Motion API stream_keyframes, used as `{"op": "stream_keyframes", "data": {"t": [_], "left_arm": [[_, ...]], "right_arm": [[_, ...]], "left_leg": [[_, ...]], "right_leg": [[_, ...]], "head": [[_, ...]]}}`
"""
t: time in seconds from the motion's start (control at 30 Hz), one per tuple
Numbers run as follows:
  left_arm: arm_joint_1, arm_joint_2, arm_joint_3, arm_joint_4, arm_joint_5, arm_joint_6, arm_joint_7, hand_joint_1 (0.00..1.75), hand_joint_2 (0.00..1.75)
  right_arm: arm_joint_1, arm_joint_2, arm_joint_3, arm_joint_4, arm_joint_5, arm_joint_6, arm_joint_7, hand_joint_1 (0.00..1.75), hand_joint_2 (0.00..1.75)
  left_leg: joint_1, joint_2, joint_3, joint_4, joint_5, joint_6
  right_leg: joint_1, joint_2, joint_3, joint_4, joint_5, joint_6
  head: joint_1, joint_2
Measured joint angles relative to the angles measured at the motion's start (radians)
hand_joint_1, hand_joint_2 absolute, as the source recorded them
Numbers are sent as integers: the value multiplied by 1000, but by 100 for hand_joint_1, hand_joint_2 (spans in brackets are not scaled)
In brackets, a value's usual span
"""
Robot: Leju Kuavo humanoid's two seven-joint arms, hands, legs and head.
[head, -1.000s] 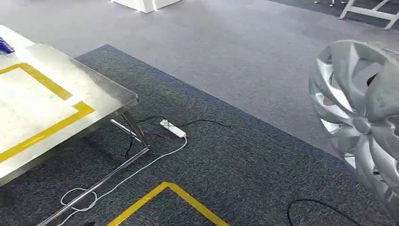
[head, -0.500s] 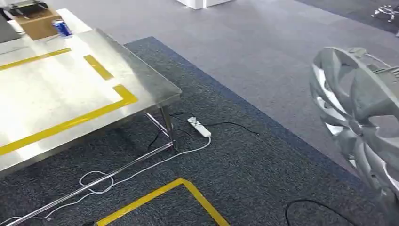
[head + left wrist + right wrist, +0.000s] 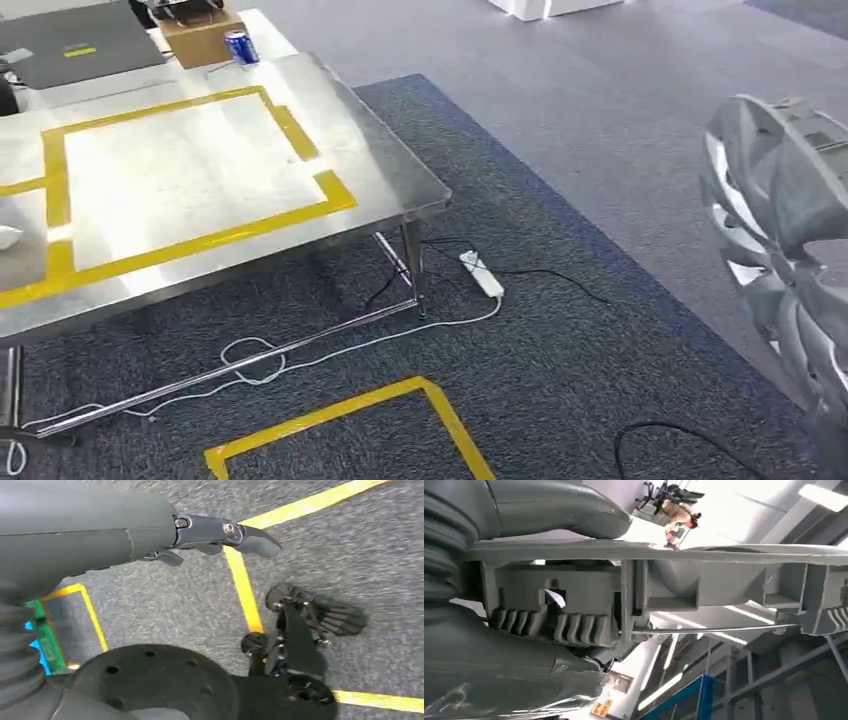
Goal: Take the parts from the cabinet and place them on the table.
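Silver wheel cover (image 3: 785, 260) at right frame edge, gripped by right hand (image 3: 514, 630) along its rim, left hand (image 3: 150, 535) empty with fingers apart above carpet, steel worktop (image 3: 390, 170) upper left, its yellow-taped rectangle (image 3: 200, 165) bare, open grey carpet (image 3: 600, 330) between.

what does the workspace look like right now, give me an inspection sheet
surface: steel table with yellow tape outlines, its marked area bare
job's things: silver wheel cover carried at the right, not yet over the table
clutter: blue can, cardboard box and grey laptop at the table's far edge
hands: right hand grips the wheel cover's rim; left hand hangs over the floor, holding nothing
cables: white power strip and loose cords under the table; black cable nearby
surroundings: grey carpet, yellow floor tape
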Motion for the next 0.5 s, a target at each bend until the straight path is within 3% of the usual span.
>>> {"op": "stream_keyframes", "data": {"t": [0.03,0.07,0.1,0.13,0.17,0.2,0.23,0.27,0.3,0.43,0.47,0.5], "left_arm": [[-4,-1,0,0,0,2,0,0,175],[-6,-2,0,0,0,4,0,0,175],[-6,-3,0,0,-1,4,0,0,175],[-6,-4,0,0,-1,5,0,0,175],[-5,-4,0,0,-1,6,0,0,175],[-3,-3,0,0,-1,7,0,0,175],[-3,-1,0,0,-2,8,0,0,175],[-3,0,0,0,-2,8,-2,0,175],[-7,0,0,0,-2,8,-2,0,175],[-6,-1,0,0,-2,8,-2,0,175],[-3,-2,0,0,-2,8,-2,0,175],[-3,-1,0,0,-2,7,-2,0,175]], "right_arm": [[3,0,2,-1,0,-5,0,175,175],[3,0,3,0,1,-8,2,175,175],[3,0,5,0,0,-10,4,175,175],[5,-1,6,0,-2,-12,6,175,175],[5,-1,9,0,-4,-13,9,175,175],[5,-1,10,0,-11,-16,9,175,175],[5,-1,10,0,-17,-19,10,175,175],[5,-1,10,0,-23,-21,10,175,175],[6,-1,10,0,-25,-24,10,175,175],[1,-5,13,0,-34,-23,11,175,175],[-2,-6,15,0,-37,-23,11,175,175],[-3,-7,17,0,-40,-23,11,175,175]], "left_leg": [[2,22,-38,77,-44,-4],[3,30,-82,168,-84,-6],[3,32,-118,243,-110,-7],[3,32,-131,269,-110,-8],[3,33,-120,250,-87,-7],[3,36,-88,188,-47,-4],[1,50,-38,98,-2,1],[-5,97,13,9,31,10],[-13,143,38,-42,28,12],[-15,91,33,-55,30,33],[-6,79,38,-60,36,39],[-4,70,38,-60,37,44]], "right_leg": [[3,-15,-1,0,-1,-3],[5,-31,-1,0,-2,-4],[6,-47,-1,0,-3,-5],[7,-61,-1,0,-4,-6],[8,-74,0,0,-5,-6],[10,-88,2,0,-6,-6],[10,-99,6,0,-8,-4],[12,-110,12,0,-11,0],[20,-122,13,4,-17,7],[22,-170,25,-3,-22,27],[17,-132,22,6,-31,37],[13,-75,7,41,-54,40]], "head": [[-3,0],[-3,0],[-3,0],[-3,0],[-3,0],[-3,0],[-3,0],[-3,0],[-5,0],[-3,0],[0,0],[5,0]]}}
